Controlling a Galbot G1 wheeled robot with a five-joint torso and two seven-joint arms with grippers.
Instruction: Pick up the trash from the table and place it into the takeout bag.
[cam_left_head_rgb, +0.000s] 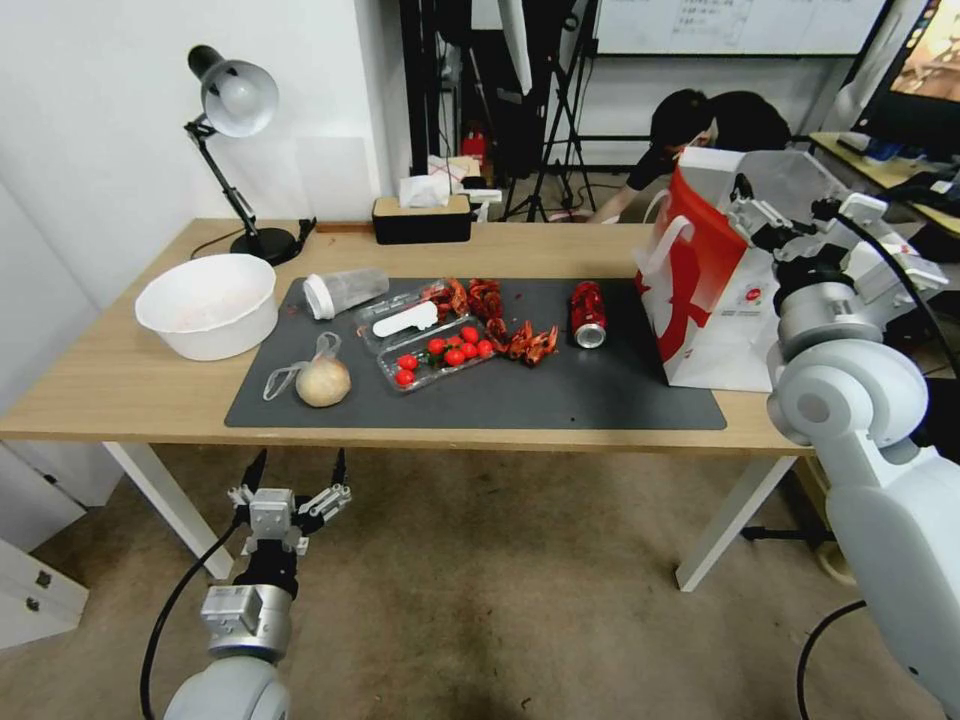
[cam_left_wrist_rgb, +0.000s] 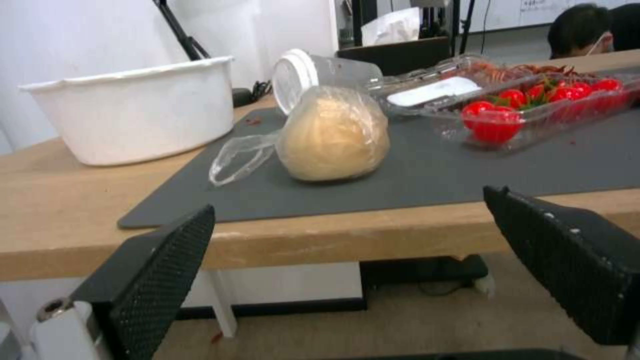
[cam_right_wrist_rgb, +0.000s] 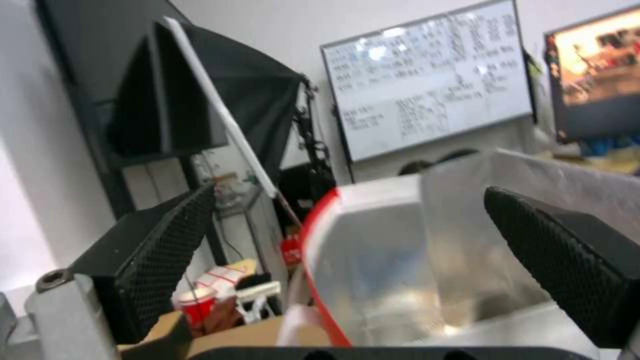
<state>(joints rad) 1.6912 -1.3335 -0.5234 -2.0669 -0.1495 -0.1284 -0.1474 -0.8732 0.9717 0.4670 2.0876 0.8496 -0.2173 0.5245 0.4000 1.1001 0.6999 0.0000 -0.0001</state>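
Observation:
On the table (cam_left_head_rgb: 120, 380) a dark grey mat (cam_left_head_rgb: 600, 390) carries the trash. A tan bun in a thin clear bag (cam_left_head_rgb: 322, 380) (cam_left_wrist_rgb: 333, 135) lies near the front left. A clear plastic cup (cam_left_head_rgb: 345, 292) (cam_left_wrist_rgb: 320, 75) lies on its side behind it, and a red soda can (cam_left_head_rgb: 587, 313) lies toward the right. The white and red takeout bag (cam_left_head_rgb: 715, 280) (cam_right_wrist_rgb: 400, 260) stands open at the table's right end. My left gripper (cam_left_head_rgb: 297, 470) (cam_left_wrist_rgb: 350, 202) hangs open just in front of the front edge, facing the bun. My right gripper (cam_left_head_rgb: 748, 203) (cam_right_wrist_rgb: 350, 195) is open and empty above the bag's mouth.
A large white bowl (cam_left_head_rgb: 207, 305) (cam_left_wrist_rgb: 133, 115) stands at the left. A clear clamshell of cherry tomatoes (cam_left_head_rgb: 440, 355) (cam_left_wrist_rgb: 533, 110) and red shell scraps (cam_left_head_rgb: 520, 340) lie mid-mat. A desk lamp (cam_left_head_rgb: 235, 100) and a tissue box (cam_left_head_rgb: 422, 218) stand at the back.

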